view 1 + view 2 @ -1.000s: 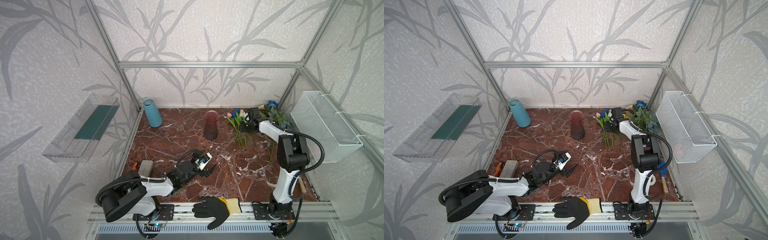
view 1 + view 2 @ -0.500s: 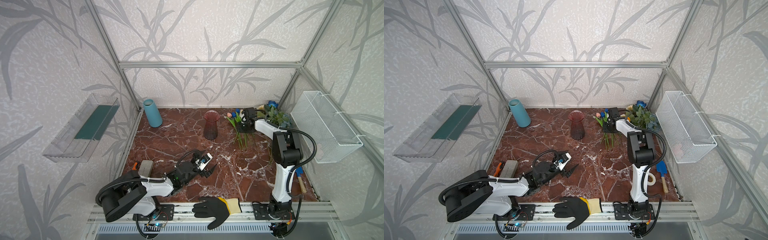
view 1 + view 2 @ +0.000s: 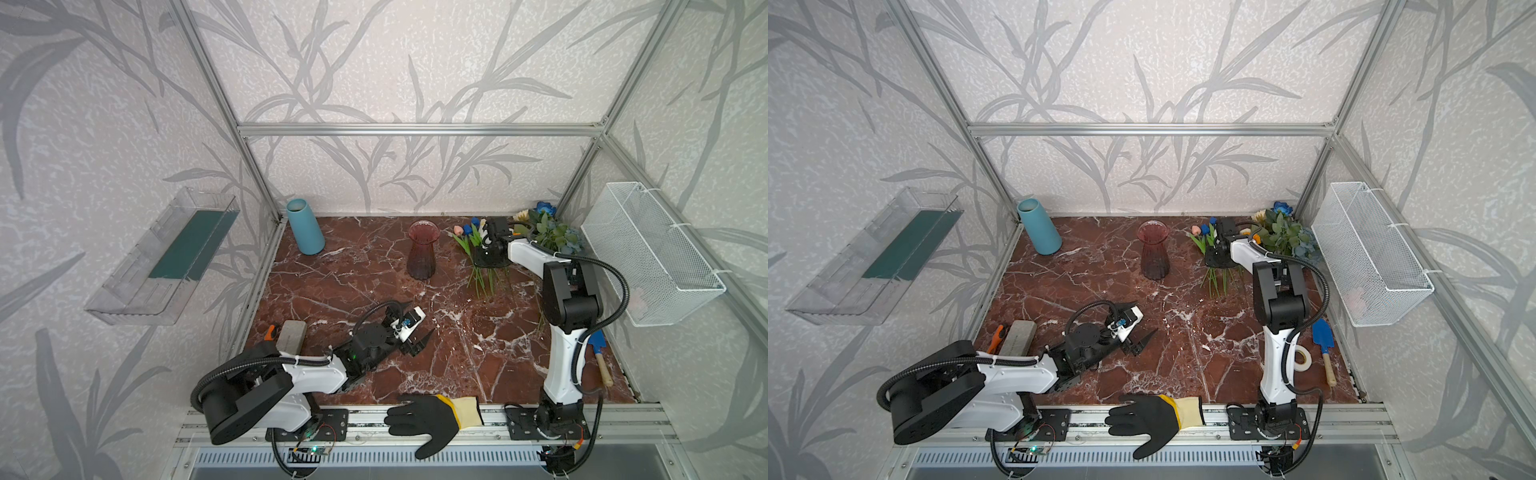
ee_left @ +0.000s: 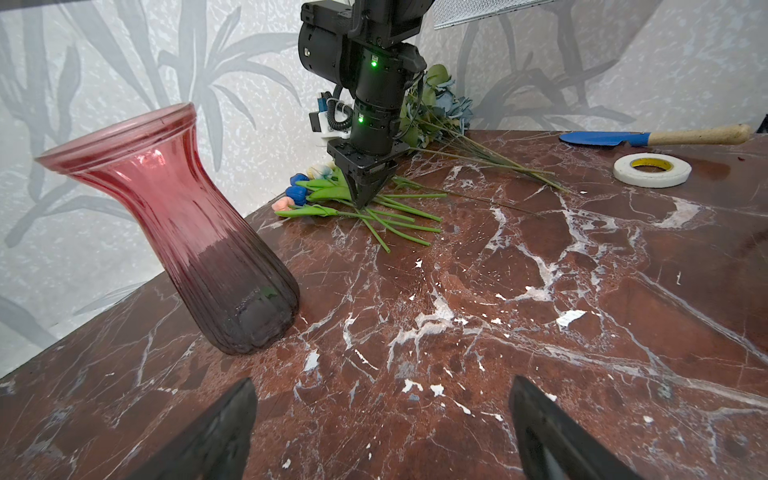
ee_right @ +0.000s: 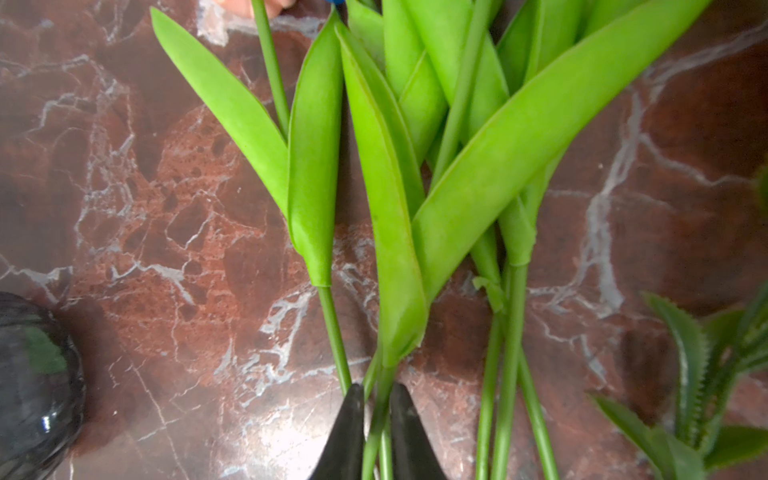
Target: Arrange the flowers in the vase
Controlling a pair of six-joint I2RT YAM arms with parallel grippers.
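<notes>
While my left claw (image 4: pixel 382 382) hangs wide apart over the tabletop (image 4: pixel 540 291), my right claw (image 5: pixel 376 388) pinches tulip stems (image 5: pixel 372 436), with the vase (image 3: pixel 422 249) at their nine o'clock.

My bench (image 4: pixel 540 291) is glossy, veined marble-look stone, and the vase (image 4: pixel 187 216) is ribbed, shiny glass. The flowers (image 5: pixel 498 166) have smooth, matt, plastic-looking leaves; the glove (image 3: pixel 419 419) at its near edge is matt, rubber-coated knit cloth.

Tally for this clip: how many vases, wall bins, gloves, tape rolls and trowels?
Vases: 2 (red glass vase, blue vase)
Wall bins: 2 (clear bin, wire basket)
Glove: 1
Tape roll: 1
Trowel: 1
Total: 7
</notes>
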